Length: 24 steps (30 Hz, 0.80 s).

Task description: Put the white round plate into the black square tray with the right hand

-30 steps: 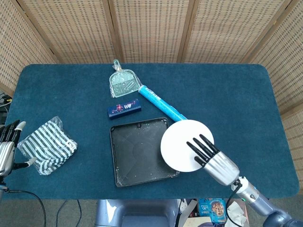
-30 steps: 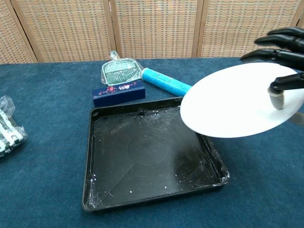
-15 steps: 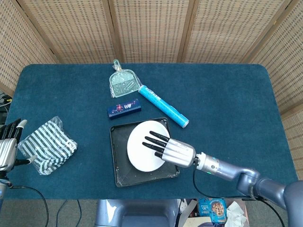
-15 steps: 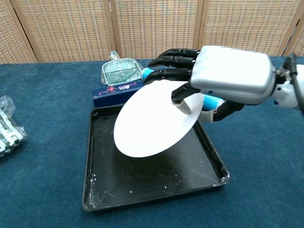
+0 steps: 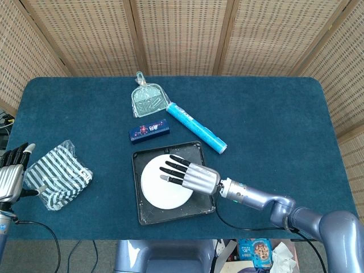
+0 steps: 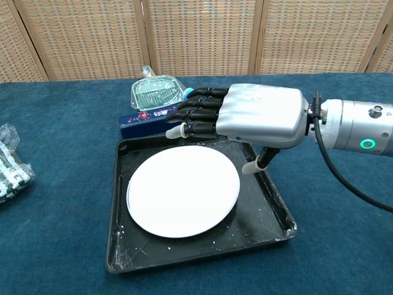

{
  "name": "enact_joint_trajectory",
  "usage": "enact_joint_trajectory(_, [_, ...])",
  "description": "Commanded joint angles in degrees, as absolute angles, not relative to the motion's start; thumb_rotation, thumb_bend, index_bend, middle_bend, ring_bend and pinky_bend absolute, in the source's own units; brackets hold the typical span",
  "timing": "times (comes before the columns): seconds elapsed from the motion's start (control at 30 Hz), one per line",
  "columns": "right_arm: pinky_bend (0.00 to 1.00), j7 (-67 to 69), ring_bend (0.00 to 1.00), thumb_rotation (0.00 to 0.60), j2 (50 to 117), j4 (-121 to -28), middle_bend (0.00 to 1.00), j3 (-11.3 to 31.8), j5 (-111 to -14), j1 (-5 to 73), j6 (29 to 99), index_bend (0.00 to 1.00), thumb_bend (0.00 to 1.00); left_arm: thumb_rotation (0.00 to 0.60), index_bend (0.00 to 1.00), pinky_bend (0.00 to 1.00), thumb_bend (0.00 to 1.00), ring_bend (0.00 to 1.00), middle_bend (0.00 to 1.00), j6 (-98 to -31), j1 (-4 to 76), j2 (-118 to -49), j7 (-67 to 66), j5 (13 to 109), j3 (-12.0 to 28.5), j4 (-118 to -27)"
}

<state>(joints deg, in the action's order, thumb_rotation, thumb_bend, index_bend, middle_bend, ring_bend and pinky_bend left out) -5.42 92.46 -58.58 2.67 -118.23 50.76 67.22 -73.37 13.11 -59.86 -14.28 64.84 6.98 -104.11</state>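
Note:
The white round plate [image 5: 160, 183] [image 6: 183, 190] lies flat inside the black square tray [image 5: 139, 200] [image 6: 275, 206], towards its left side. My right hand [image 5: 191, 176] [image 6: 252, 117] hovers just over the plate's far right edge with its fingers stretched out to the left. Its thumb points down beside the plate rim, and nothing is held in it. My left hand [image 5: 11, 177] stays at the table's left edge, fingers apart and empty; the chest view does not show it.
A striped plastic bag [image 5: 57, 173] [image 6: 9, 163] lies near the left hand. Behind the tray are a dark blue box [image 5: 149, 131] [image 6: 153, 120], a light blue tube [image 5: 196, 128] and a clear green dustpan [image 5: 147, 101] [image 6: 156, 93].
The right hand carried the plate leftwards from the tray's right edge, lowered it flat into the tray and let go. The left hand has moved only slightly.

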Motion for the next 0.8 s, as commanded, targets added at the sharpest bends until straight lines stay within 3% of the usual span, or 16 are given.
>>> enact_joint_trajectory(0.03, [0.00,-11.3,0.00,0.600,88.0,-64.4,0.00,3.4,-114.8,47.4,68.2,0.00,0.00,0.600,0.00,0.00,0.00,0.00,0.00,-73.3,13.1,-59.8,-13.9,64.9,7.0,-104.2])
enact_joint_trajectory(0.37, [0.00,-21.5,0.00,0.600,76.3,-79.9,0.00,2.7,-100.1,28.9,78.7,0.00,0.00,0.600,0.00,0.00,0.00,0.00,0.00,-75.5,12.2,-60.1,-13.2,69.3,5.5,-104.3])
enact_joint_trajectory(0.6, [0.00,-16.6,0.00,0.600,76.3,-83.1,0.00,0.2,-91.7,16.4,88.7,0.00,0.00,0.600,0.00,0.00,0.00,0.00,0.00,-77.4,11.1,-61.1,-11.3,73.6,4.1,-103.8])
enact_joint_trajectory(0.8, [0.00,-15.9,0.00,0.600,77.7,-83.5,0.00,0.1,-89.4,10.3,95.7,0.00,0.00,0.600,0.00,0.00,0.00,0.00,0.00,-80.7,9.6,-63.2,-11.8,77.9,2.6,-102.3])
